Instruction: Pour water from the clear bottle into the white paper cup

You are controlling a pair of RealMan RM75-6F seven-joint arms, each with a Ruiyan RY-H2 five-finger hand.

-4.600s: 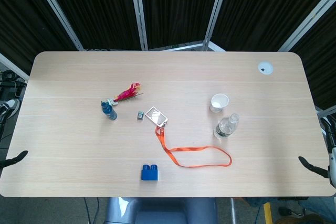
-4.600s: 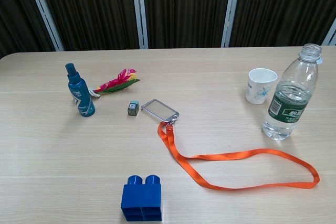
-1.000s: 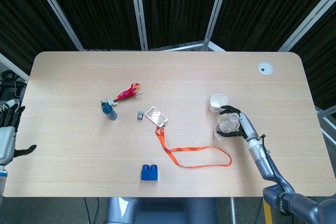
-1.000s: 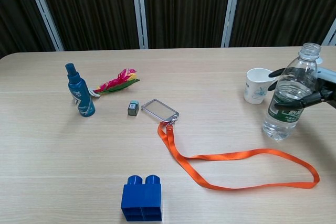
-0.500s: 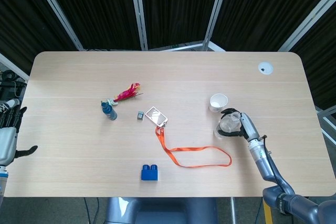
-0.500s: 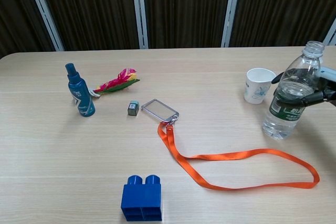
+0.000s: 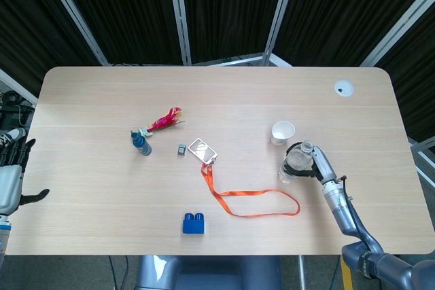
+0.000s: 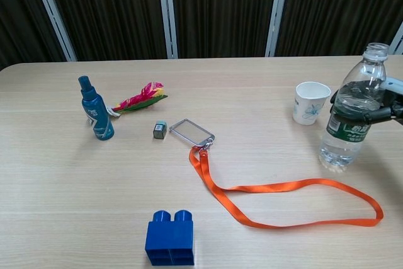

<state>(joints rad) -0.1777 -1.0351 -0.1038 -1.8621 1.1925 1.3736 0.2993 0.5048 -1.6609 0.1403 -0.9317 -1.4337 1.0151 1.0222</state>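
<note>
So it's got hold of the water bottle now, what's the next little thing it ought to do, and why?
Probably lift the bottle up off the table, keeping it upright. The right hand grips the bottle around its middle, its mouth is open, and the cup stands upright beside it, not yet under the mouth, so tipping now might spill.

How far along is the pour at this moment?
Done: the right hand grips the uncapped clear plastic water bottle, upright. In hand: lifting it off the table beside the white paper cup. Left: tilting and pouring; the bottle's water has not gone in yet.

bare table [image 8: 252,80] behind white paper cup [image 8: 311,102]
</note>
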